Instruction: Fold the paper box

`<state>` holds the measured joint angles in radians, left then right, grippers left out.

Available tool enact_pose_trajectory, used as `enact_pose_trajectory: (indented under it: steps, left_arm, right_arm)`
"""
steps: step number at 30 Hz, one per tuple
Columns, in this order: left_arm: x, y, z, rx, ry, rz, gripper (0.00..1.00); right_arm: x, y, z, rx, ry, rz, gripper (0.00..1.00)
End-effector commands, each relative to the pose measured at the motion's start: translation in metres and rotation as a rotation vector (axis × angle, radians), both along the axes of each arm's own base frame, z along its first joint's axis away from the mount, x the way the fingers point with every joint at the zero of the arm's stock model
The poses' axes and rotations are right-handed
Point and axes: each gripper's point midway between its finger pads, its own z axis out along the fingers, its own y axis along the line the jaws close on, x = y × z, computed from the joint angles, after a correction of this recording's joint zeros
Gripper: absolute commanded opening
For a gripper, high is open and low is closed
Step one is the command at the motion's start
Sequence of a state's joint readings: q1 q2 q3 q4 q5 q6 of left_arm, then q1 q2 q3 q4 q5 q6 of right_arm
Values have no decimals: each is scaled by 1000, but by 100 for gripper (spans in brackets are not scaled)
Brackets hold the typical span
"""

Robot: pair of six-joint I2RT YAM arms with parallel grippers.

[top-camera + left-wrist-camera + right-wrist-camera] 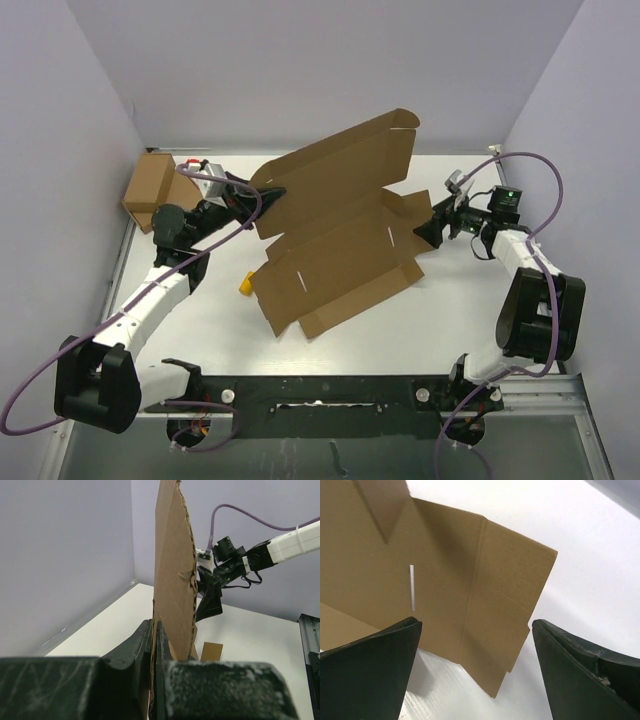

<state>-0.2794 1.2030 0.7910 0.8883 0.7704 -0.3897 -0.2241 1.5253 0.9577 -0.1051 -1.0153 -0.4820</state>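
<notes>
The white tabletop (450,310) is carrying a big brown die-cut cardboard paper box (340,240). The left gripper (268,192) is clamping its left edge. The right gripper (432,232) is hovering just beside the right flap, jaws wide apart.

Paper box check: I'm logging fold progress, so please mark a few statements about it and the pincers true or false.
1. The left pincer is shut on an edge of the paper box. True.
2. The right pincer grips a flap. False: its jaws stand open, clamping nothing.
3. The paper box is folded into a closed box. False: it is an open sheet with its flaps spread out.
4. A small yellow object lies on the table beside the paper box. True.
</notes>
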Motion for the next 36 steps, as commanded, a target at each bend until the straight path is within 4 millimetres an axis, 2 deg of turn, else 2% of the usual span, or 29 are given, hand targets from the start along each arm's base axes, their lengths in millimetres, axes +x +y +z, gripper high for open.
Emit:
enact_pose_trajectory:
  steps: [1, 5, 11, 14, 17, 21, 23, 25, 29, 32, 36]
  left_arm:
    - [-14, 3, 31, -41, -115, -25, 0]
    - [-16, 4, 34, -44, -123, -27, 0]
    - [-8, 10, 36, -77, -84, 8, 0]
    - [-4, 15, 39, -108, -64, 30, 0]
    - [-4, 16, 44, -120, -59, 38, 0]
    - [8, 24, 50, -113, -44, 134, 0]
    - [12, 29, 54, -125, -27, 191, 0]
    - [16, 34, 59, -154, -3, 243, 0]
    - [24, 34, 68, -240, 75, 326, 0]
    - [21, 23, 80, -297, 95, 344, 0]
    - [11, 7, 97, -380, 92, 341, 0]
  right_arm:
    - [21, -9, 9, -35, -80, 1, 98]
    - [21, -7, 7, -24, -60, 18, 88]
    - [11, -2, 21, 0, -87, 53, 74]
    - [9, -1, 26, 14, -79, 51, 62]
    - [7, -3, 33, 9, -66, 33, 64]
    - [-9, -2, 70, -9, -97, 7, 70]
    - [-26, 12, 94, 66, -93, 45, 71]
    - [-44, 34, 110, 214, -10, 97, 71]
    - [-67, 85, 119, 374, 121, 234, 70]
    - [-65, 115, 120, 424, 263, 257, 70]
    - [-52, 142, 129, 509, 430, 196, 72]
